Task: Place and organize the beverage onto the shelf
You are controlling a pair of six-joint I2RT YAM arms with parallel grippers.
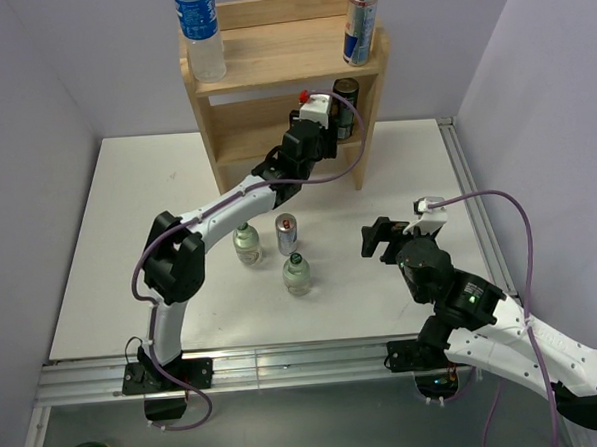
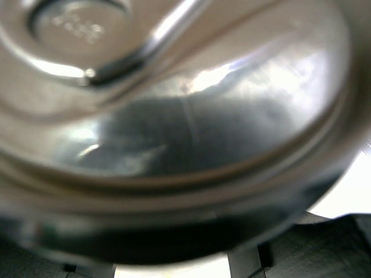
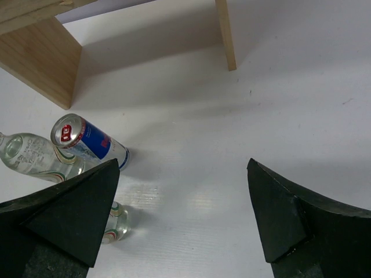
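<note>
Blurred can lid (image 2: pixel 174 121) fills my left wrist view, cut off at the top and left. From above, the left gripper (image 1: pixel 335 123) hides its own fingertips; I cannot tell its hold on the dark can (image 1: pixel 348 97) just beyond.

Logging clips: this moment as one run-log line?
left gripper: at dark can, shelf lower tier, grip unseen | right gripper: open, over table | top tier: water bottle, blue can | table: two bottles, silver can

Left arm (image 1: pixel 222 205) stretched forward; right fingers (image 3: pixel 69 214) spread wide, raised.
</note>
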